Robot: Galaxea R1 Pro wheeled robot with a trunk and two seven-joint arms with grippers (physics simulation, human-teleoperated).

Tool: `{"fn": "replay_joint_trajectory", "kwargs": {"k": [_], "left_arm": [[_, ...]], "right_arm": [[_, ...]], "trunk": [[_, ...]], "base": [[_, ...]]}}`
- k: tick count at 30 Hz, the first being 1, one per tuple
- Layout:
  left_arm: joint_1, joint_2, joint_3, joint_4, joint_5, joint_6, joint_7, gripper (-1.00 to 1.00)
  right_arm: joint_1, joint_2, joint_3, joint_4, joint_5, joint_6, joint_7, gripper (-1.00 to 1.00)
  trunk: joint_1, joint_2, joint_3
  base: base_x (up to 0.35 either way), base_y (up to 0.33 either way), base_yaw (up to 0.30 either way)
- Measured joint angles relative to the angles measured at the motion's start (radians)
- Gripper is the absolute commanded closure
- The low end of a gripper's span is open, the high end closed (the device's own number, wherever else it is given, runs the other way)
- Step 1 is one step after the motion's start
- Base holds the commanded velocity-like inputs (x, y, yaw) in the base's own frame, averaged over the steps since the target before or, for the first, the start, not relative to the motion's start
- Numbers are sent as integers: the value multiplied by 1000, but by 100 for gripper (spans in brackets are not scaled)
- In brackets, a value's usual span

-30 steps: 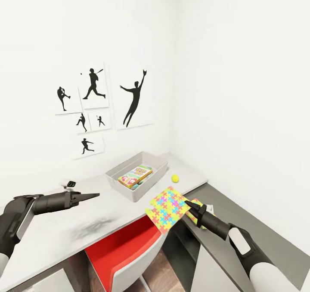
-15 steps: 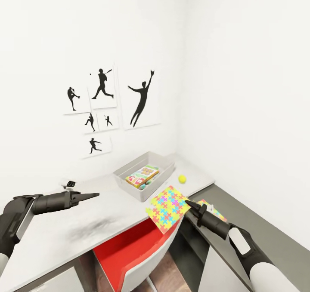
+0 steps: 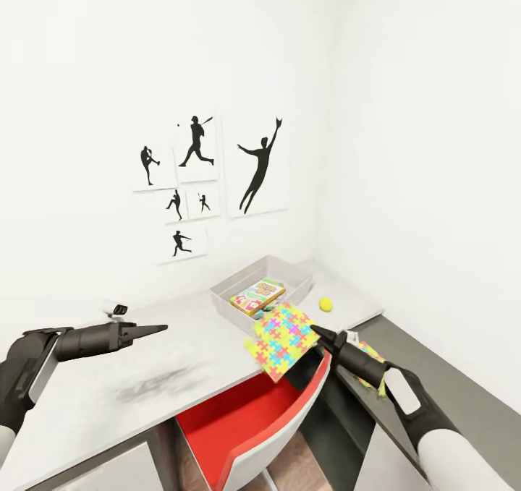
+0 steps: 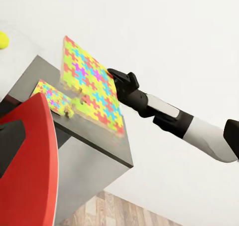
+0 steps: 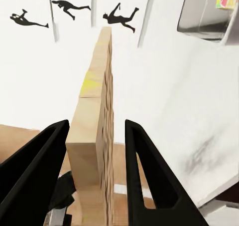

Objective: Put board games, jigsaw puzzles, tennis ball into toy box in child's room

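The right gripper [image 3: 316, 330] pinches one jigsaw [image 3: 281, 338] by its edge, lifted and tilted over the table [image 3: 145, 375] corner just beside the toy box [image 3: 262, 289], which holds board games [image 3: 258, 296]. The second jigsaw [image 4: 54, 97] lies on the dark lower section, the ball [image 3: 325, 304] past the box, and a red chair [image 3: 246, 411] sits under the held sheet. The left gripper [image 3: 161, 327] hovers over the white top, fingers spread wide open.
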Motion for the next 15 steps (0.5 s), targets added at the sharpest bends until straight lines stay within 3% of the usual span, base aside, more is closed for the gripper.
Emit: {"fn": "replay_joint_trajectory", "kwargs": {"k": [3,5,11,15], "left_arm": [[0,-1,-1,1,0,0,0,-100],[0,-1,0,0,0,0,0,-100],[0,1,0,1,0,0,0,-100],[0,1,0,1,0,1,0,-100]], "right_arm": [[-67,1,-2,-28,-7,117,-29,100],[-117,4,-5,-36,-9,164,-90,100],[-299,24,-23,22,-19,196,-385,100],[-385,35,-78,130,-16,194,-557,100]], "trunk": [[0,0,0],[0,0,0],[0,0,0],[0,0,0]], "base": [[0,0,1],[0,0,0],[0,0,0],[0,0,0]]}}
